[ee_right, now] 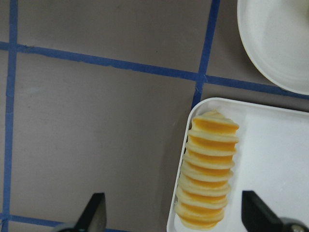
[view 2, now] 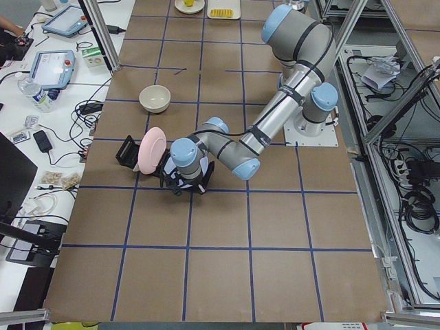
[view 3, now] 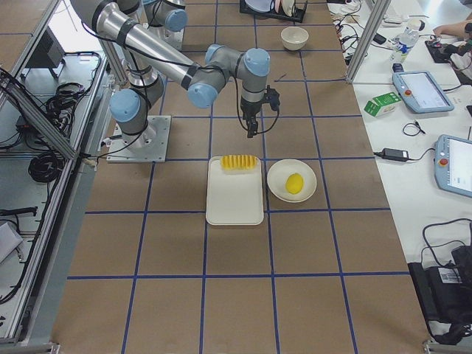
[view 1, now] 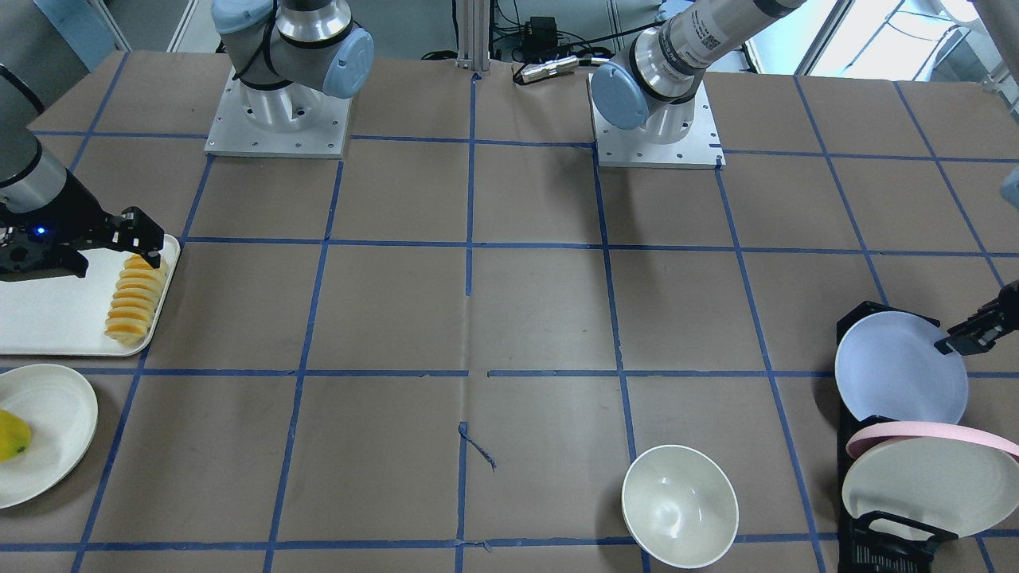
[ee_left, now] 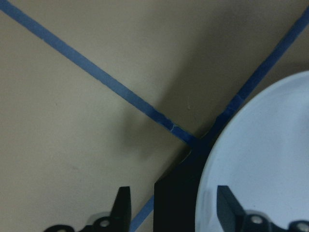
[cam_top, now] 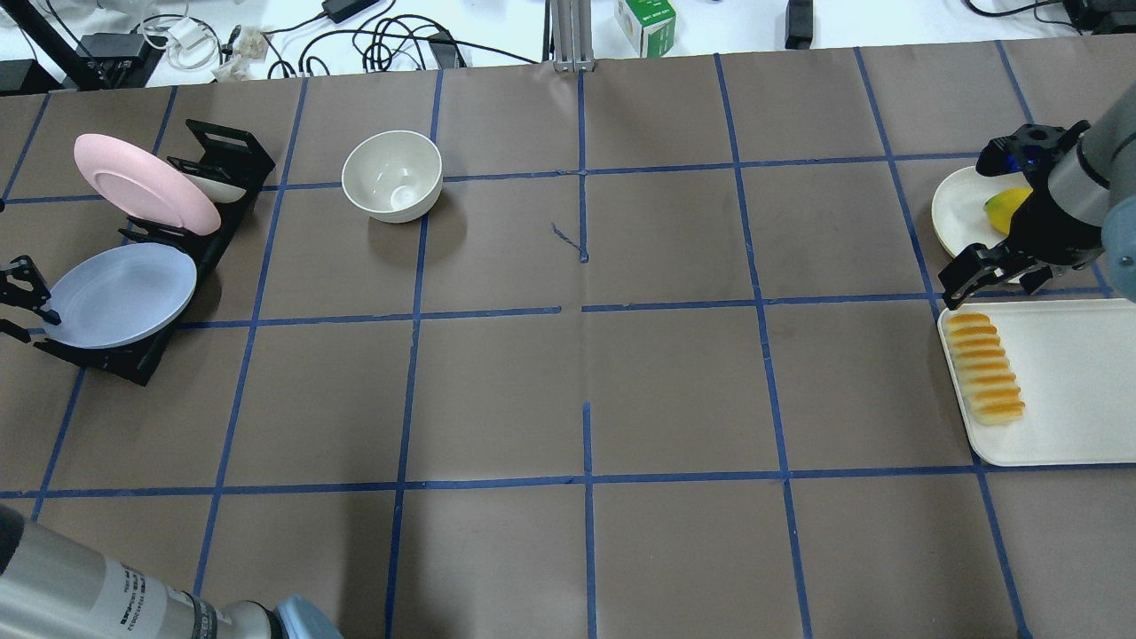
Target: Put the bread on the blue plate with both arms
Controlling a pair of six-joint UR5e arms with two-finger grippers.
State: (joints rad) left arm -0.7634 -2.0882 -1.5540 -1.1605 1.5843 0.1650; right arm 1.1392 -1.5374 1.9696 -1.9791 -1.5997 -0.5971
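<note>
The bread (view 1: 137, 301) is a ridged yellow-orange loaf. It lies along the inner edge of a white tray (view 1: 48, 318), and it also shows in the overhead view (cam_top: 983, 366) and the right wrist view (ee_right: 207, 171). My right gripper (view 1: 103, 253) hovers open and empty above the loaf's far end, its fingers (ee_right: 96, 212) spread wider than the loaf. The blue plate (cam_top: 120, 295) leans in a black rack (cam_top: 133, 359). My left gripper (cam_top: 31, 306) is closing, with the plate's rim (ee_left: 260, 159) between its fingers.
A pink plate (cam_top: 142, 182) and a cream plate stand in the same rack. A white bowl (cam_top: 392, 175) sits on the table near the rack. A cream plate (view 1: 48, 430) holding a yellow fruit (view 1: 12, 436) lies beside the tray.
</note>
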